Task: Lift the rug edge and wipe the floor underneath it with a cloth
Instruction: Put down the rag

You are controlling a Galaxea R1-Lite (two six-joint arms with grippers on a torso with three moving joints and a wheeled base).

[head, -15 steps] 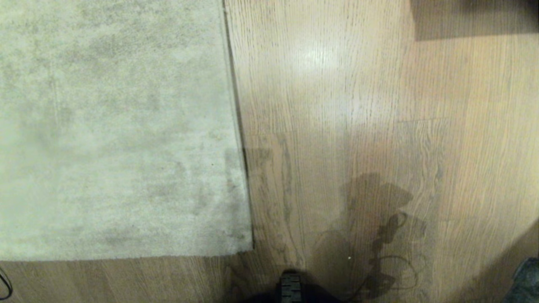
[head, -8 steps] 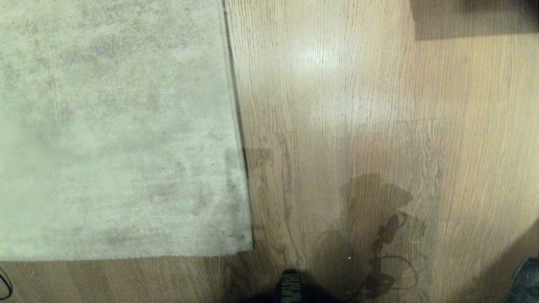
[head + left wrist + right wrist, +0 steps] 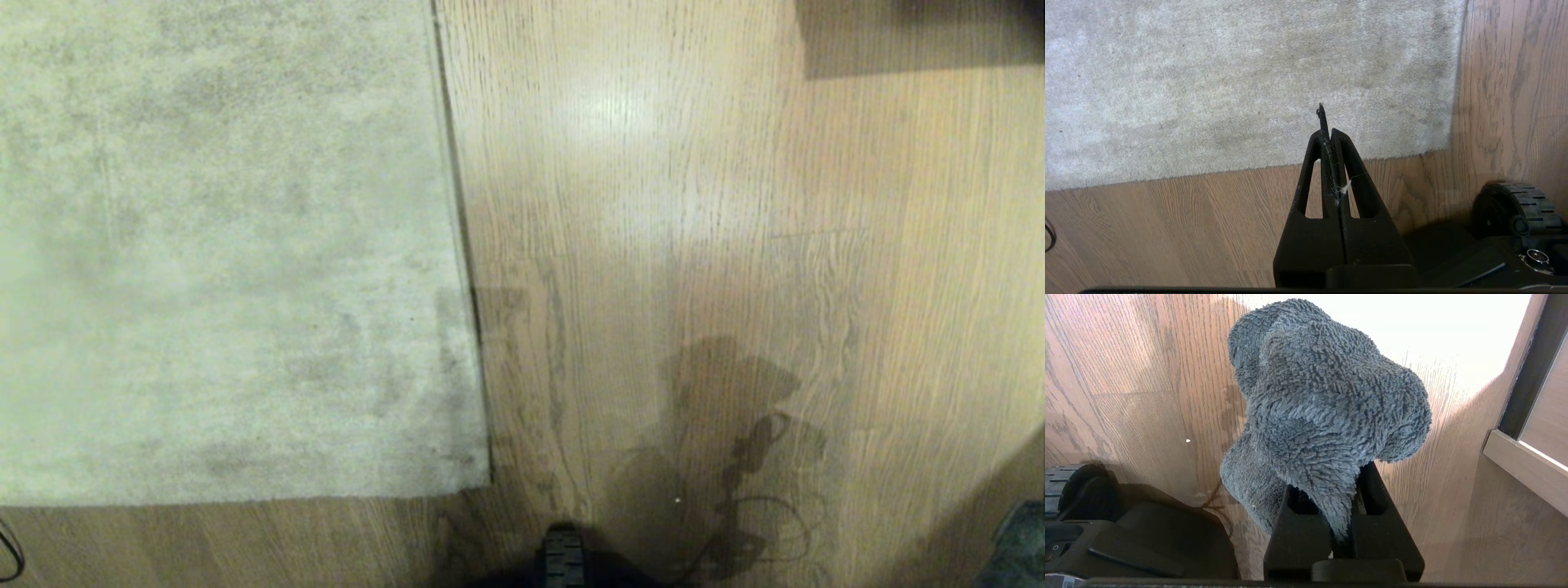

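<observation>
A: Grey terry, bunched up: the cloth (image 3: 1323, 408) sits clamped in the right gripper (image 3: 1341, 535), held above the floor (image 3: 735, 204).

B: And the left gripper (image 3: 1331, 139)?

A: Fingers pressed together, nothing in them but a wisp of lint. It hangs above the floor near the rug corner.

B: The rug edge (image 3: 461, 245)?

A: It looks flat on the planks, though the dark line along it may be only shadow. A wheel (image 3: 1519, 204) shows nearby.
</observation>
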